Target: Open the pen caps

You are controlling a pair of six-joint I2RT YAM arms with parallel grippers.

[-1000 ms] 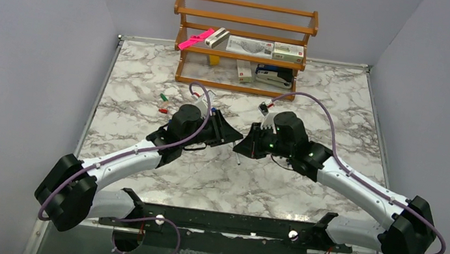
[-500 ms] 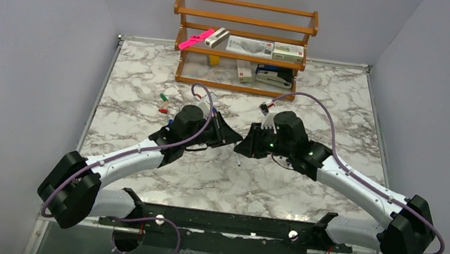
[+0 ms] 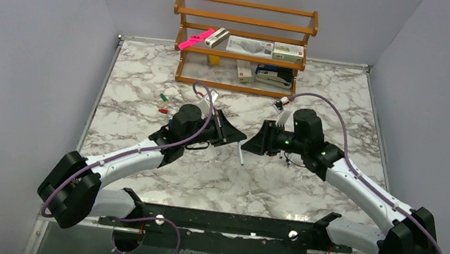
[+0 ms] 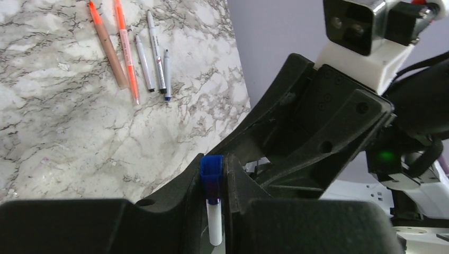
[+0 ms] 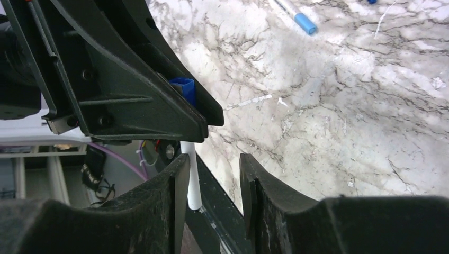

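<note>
Left gripper (image 4: 212,182) clenched on blue cap (image 4: 212,168) of pen (image 4: 214,227), right gripper (image 5: 212,169) released, empty; risk: barrel hangs unsupported, a loose cap could let it fall.

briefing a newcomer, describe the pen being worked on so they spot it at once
On the marble table, look near the middle. There the left gripper clamps a white-barrelled pen by its blue end, barrel hanging down; the other pens lie loose on the marble.
</note>
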